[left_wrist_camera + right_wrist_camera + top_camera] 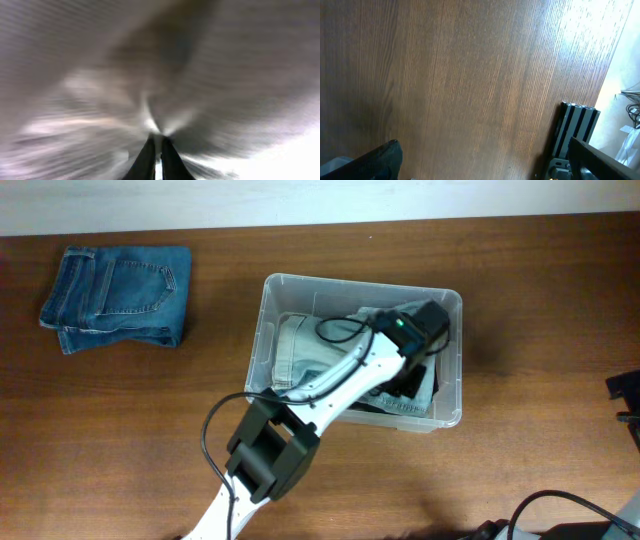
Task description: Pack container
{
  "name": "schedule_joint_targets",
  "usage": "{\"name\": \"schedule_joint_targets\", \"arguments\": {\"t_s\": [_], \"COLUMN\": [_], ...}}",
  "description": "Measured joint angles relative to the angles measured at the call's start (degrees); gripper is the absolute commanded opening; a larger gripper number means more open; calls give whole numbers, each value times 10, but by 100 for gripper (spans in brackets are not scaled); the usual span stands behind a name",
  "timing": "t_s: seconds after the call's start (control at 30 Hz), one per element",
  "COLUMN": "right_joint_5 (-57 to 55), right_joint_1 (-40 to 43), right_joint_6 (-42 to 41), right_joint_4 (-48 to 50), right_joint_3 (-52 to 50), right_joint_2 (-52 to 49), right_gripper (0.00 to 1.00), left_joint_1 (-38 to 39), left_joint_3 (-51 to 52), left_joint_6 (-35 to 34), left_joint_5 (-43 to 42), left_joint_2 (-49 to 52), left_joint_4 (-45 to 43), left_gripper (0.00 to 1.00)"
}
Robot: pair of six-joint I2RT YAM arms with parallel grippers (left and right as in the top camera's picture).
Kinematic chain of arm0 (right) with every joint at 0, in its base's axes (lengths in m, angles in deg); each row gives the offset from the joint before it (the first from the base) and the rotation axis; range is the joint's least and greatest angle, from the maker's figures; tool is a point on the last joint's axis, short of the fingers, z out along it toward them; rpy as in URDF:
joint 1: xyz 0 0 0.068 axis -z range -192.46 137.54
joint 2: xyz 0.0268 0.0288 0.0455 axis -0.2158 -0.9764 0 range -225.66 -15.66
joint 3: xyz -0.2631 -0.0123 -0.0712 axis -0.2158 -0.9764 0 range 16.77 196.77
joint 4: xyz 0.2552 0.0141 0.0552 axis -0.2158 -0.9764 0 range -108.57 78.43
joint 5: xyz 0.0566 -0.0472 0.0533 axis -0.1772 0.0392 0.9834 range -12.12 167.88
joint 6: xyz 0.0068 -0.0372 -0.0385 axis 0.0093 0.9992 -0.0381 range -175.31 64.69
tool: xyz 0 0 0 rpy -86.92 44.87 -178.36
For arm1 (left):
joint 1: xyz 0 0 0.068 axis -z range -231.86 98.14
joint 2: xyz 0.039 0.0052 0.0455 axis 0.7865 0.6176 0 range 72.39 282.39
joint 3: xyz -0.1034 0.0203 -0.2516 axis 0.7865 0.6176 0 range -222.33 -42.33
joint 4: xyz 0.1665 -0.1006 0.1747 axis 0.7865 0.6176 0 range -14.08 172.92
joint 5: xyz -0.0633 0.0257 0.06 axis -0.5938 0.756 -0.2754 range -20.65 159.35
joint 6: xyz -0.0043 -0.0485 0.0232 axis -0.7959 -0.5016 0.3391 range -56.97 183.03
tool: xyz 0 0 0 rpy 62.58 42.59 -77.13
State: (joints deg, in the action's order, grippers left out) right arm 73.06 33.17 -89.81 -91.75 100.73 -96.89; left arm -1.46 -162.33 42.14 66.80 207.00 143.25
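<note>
The container (272, 330), a clear plastic bin, stands mid-table with a pale grey garment (300, 345) and darker cloth inside. My left arm reaches into its right half, with the left gripper (428, 328) down among the clothes. The left wrist view is blurred. It shows grey fabric (100, 85) filling the frame and puckering at the tips of the left gripper (157, 145), which is shut on that cloth. My right gripper (487, 167) stands wide open over bare wood with nothing between its fingers. It is far right of the container.
Folded blue jeans (118, 297) lie on the wooden table at the back left. A black metal frame post (577, 130) stands by the table's right edge. Cables (560, 515) run along the front right.
</note>
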Motion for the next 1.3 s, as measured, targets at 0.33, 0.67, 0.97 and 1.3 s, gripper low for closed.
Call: {"name": "schedule_joint_targets", "arguments": {"t_s": [0.33,0.67,0.97,1.3], "right_joint_5": [0,0,0,0], "right_joint_1": [0,0,0,0], "right_joint_6": [0,0,0,0], "right_joint_4": [0,0,0,0], "right_joint_3": [0,0,0,0], "right_joint_2": [0,0,0,0], "right_gripper": [99,98,98,98], "left_joint_1": [3,-37,-36,-31], "left_joint_3": [-85,-243,-218,-217], "left_joint_6": [2,5,5,5], "left_joint_5": [33,73,66,60], "left_joint_2": [1,-1,75,137], "left_joint_4": [52,20,-40,-45], "left_gripper": [7,7,7,7]}}
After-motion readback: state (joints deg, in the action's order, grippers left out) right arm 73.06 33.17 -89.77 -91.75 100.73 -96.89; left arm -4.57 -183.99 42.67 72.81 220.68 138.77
